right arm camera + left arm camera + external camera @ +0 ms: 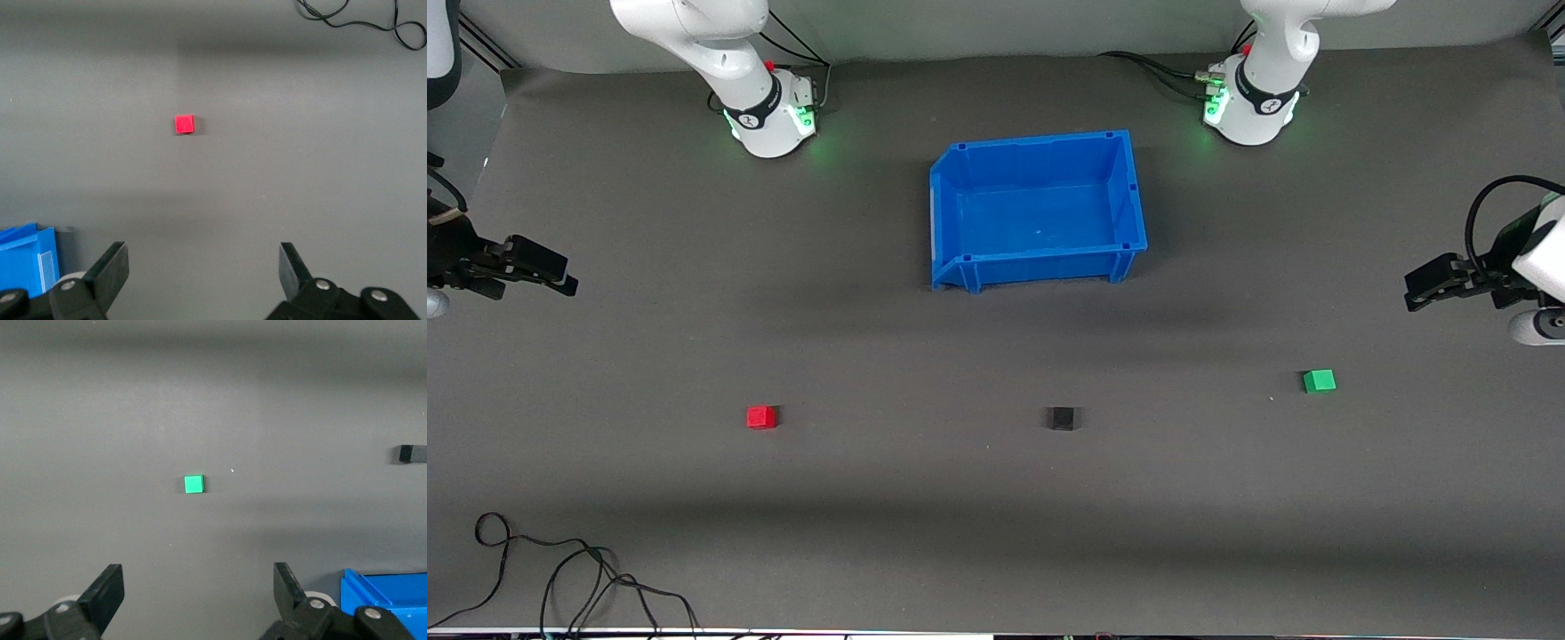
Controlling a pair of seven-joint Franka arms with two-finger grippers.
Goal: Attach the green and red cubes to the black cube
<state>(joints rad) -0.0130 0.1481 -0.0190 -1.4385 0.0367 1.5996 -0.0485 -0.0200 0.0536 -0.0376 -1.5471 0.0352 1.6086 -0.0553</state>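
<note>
The red cube (761,417), the black cube (1062,418) and the green cube (1319,381) lie apart in a row on the grey mat, nearer the front camera than the blue bin. My left gripper (1416,289) hangs open and empty over the left arm's end of the table; its wrist view shows the green cube (193,483) and the black cube (412,454) past the open fingers (198,587). My right gripper (567,274) hangs open and empty over the right arm's end; its wrist view shows the red cube (184,124) past the open fingers (203,267).
An empty blue bin (1039,258) stands mid-table between the two arm bases; its corner shows in both wrist views (383,587) (27,257). A loose black cable (560,569) lies near the table's front edge at the right arm's end.
</note>
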